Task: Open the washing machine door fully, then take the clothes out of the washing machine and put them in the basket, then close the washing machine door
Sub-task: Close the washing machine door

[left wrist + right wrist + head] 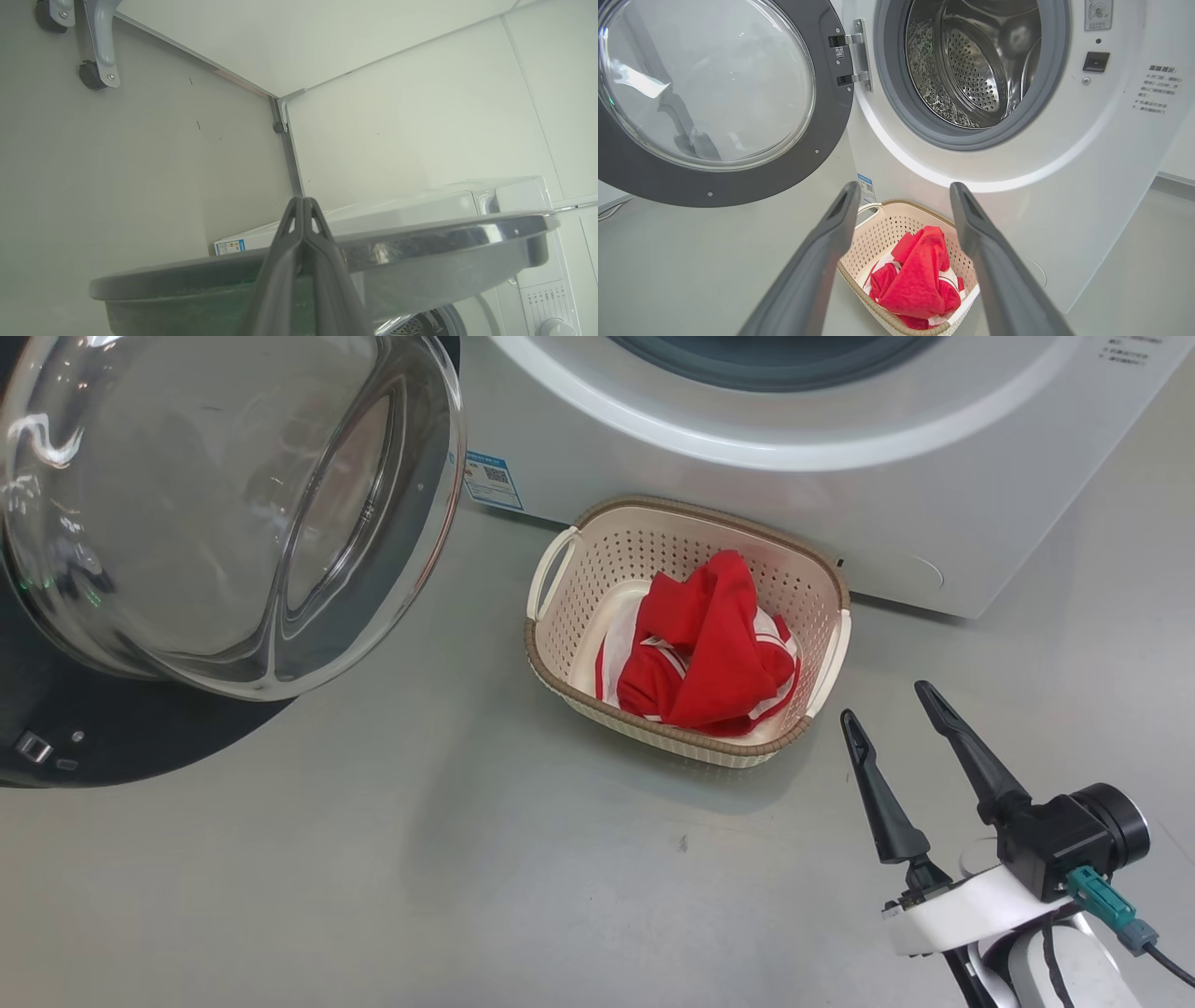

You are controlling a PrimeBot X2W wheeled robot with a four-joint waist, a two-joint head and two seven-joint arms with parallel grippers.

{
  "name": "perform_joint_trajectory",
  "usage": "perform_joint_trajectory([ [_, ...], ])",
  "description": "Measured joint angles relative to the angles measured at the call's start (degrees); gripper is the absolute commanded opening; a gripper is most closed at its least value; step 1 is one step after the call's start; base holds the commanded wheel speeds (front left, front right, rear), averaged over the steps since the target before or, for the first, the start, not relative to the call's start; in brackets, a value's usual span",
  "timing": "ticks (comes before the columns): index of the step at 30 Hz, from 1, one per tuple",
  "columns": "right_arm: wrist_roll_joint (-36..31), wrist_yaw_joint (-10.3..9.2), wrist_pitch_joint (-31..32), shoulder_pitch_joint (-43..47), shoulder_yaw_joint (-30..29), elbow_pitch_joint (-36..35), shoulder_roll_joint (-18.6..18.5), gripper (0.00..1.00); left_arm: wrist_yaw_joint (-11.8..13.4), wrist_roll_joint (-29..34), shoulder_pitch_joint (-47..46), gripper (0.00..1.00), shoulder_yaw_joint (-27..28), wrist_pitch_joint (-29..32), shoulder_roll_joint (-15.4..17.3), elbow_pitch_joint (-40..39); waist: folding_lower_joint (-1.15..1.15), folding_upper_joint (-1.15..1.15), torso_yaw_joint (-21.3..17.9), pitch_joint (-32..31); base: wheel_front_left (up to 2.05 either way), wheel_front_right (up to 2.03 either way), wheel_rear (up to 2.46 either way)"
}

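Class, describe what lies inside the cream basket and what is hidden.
Inside the basket lies a crumpled heap of red clothes with white trim; bare basket bottom shows beside it. Anything beneath the heap cannot be seen.

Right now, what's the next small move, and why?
Probably start swinging the washing machine door shut with the left gripper. The clothes lie in the basket, the drum looks empty, and the door stands wide open. The left gripper is shut at the door's rim; the right gripper is open and empty.
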Motion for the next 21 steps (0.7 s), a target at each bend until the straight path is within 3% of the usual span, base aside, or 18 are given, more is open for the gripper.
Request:
perform_joint_trajectory([
  [15, 0.0, 0.0, 0.0, -0.8, -0.2, 0.0, 0.0, 1.0, -6.6, -2.8, 0.4, 0.0, -1.1, 5.4, -0.9, 1.3, 0.0, 0.0, 0.4, 0.3, 0.0, 0.0, 0.0],
  [21, 0.0, 0.0, 0.0, -0.8, -0.3, 0.3, 0.1, 1.0, -8.0, -3.6, 1.3, 0.0, -2.5, 7.9, -4.1, 0.0, 0.0, 0.0, 0.5, 0.1, 0.0, 0.0, 0.0],
])
